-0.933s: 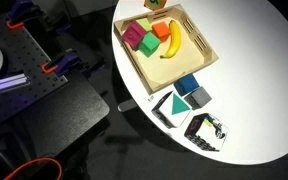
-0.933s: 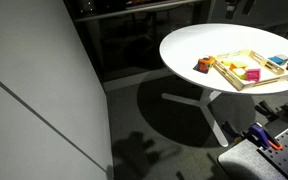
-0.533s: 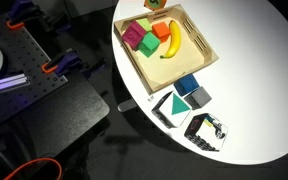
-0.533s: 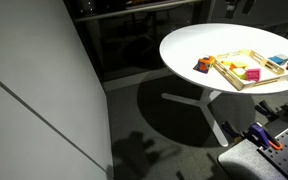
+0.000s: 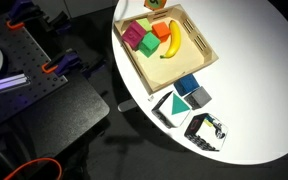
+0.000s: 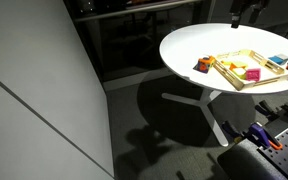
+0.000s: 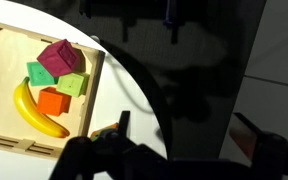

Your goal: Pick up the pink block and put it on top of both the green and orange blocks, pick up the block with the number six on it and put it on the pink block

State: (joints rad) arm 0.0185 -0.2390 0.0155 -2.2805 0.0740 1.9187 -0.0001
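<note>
The pink block (image 7: 58, 58) lies in the wooden tray (image 7: 2, 40) beside two green blocks (image 7: 74, 85), an orange block (image 7: 52, 100) and a banana (image 7: 34, 112). It also shows in an exterior view (image 5: 134, 35). A separate orange block (image 6: 203, 65) stands on the table just outside the tray; I cannot read any number on it. My gripper (image 7: 189, 130) is open and empty, with its fingers (image 7: 124, 122) wide apart, above the table's edge to the right of the tray. The arm (image 6: 246, 10) shows dark above the table's far side.
The round white table (image 5: 254, 60) also carries a blue block, a grey block, a teal-and-white block (image 5: 171, 106) and a black-and-white patterned block (image 5: 206, 130). Beyond the table's edge is dark floor. A bench with orange clamps (image 5: 52, 68) stands beside it.
In one exterior view the dark arm has come further into the picture above the table's far side. The blocks and the tray have not moved.
</note>
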